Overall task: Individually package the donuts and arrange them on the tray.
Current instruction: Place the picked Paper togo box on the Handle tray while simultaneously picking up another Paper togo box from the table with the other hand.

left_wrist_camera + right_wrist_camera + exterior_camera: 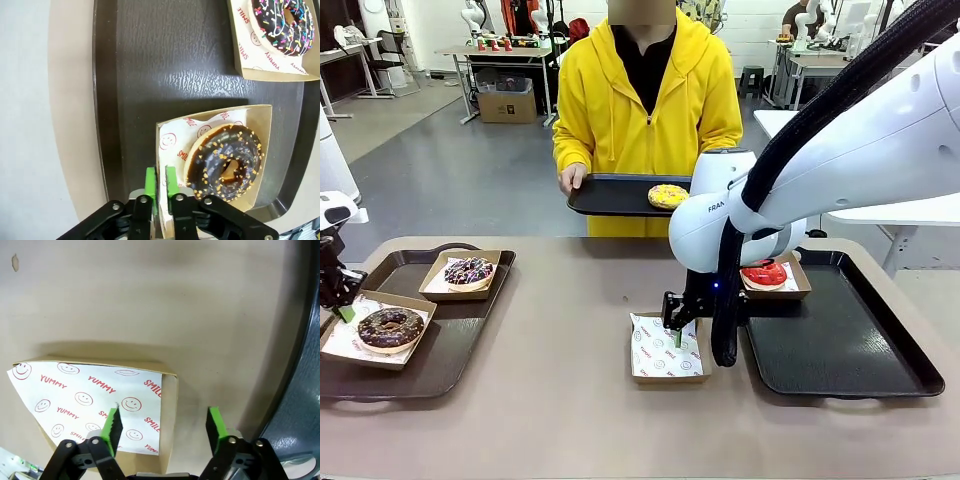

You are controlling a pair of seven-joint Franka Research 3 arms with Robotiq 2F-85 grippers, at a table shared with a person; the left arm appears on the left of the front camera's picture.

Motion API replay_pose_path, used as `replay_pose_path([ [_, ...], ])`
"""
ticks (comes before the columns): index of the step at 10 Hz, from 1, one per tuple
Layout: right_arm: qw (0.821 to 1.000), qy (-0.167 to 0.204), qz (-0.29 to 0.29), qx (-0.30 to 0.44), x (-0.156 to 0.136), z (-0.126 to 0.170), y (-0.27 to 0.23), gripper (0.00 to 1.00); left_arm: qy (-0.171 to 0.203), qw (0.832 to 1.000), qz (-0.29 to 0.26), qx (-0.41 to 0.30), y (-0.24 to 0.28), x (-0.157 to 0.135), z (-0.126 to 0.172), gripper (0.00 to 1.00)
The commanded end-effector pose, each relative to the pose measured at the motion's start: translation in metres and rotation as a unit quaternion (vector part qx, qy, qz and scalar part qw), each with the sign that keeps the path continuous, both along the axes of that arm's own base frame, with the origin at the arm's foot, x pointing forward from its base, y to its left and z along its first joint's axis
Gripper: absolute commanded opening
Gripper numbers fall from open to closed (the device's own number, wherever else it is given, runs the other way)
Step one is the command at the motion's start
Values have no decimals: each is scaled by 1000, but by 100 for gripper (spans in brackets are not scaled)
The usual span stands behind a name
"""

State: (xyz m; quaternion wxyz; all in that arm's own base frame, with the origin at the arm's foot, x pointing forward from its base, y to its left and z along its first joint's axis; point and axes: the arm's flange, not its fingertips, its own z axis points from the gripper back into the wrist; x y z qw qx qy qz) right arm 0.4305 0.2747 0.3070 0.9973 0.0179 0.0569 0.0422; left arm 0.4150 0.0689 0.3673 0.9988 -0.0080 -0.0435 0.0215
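Donuts: I count four. The yellow donut [667, 195] lies on the small tray [610, 195] the person [645, 100] holds at upper centre. The red donut [764, 273] sits in a box on the right tray [850, 350]. The sprinkled dark donut [469, 271] and the chocolate donut [390, 328] each sit in a paper-lined box on the left tray [450, 350].

Empty box: a paper-lined carton [665, 350] stands on the bench [560, 400] at lower centre, just beside the right tray's left edge, with nothing in it.

Right gripper [164, 427]: my wrist view shows the fingers spread wide, straddling the carton's right wall, one pad [111, 424] over the printed paper, the other outside it. Nothing is clamped yet.

Left gripper [161, 184]: at the lower left of the front view, its fingers are pinched on the near edge of the chocolate donut's box [215, 160]; only the thin wall sits between the pads.

Step in hand: I judge three donuts boxed; the yellow one waits for this carton, so I am taking hold of the empty box.

Next move: close the right fingers on the wall without creasing the liner, then present or steady the box so the person can drop the yellow donut in. After that it goes on the right tray beside the red one.
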Motion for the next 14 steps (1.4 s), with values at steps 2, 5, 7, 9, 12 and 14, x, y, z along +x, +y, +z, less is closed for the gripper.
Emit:
replay_pose_path([
  [2, 1000, -15, -4, -2, 5, -2, 4, 0, -1, 1000, -3, -2, 1, 2, 4, 100],
  [5, 1000, -17, -8, -1, 5, -1, 3, 5, 0, 1000, -4, -7, 2, 1, 7, 91],
  [7, 1000, -14, -14, 7, 6, -2, 2, 0, 2, 1000, -5, -12, 3, -1, 7, 100],
  [9, 1000, -13, -19, 9, 5, -2, 1, 0, 7, 1000, -6, -17, 3, -1, 8, 88],
  [12, 999, 1, -34, 2, 5, 6, 4, 0, 10, 999, -21, -49, 7, -4, 16, 100],
  [14, 999, -1, -40, -2, 2, 42, 4, 0, 10, 988, -53, -148, 22, -10, 40, 100],
])
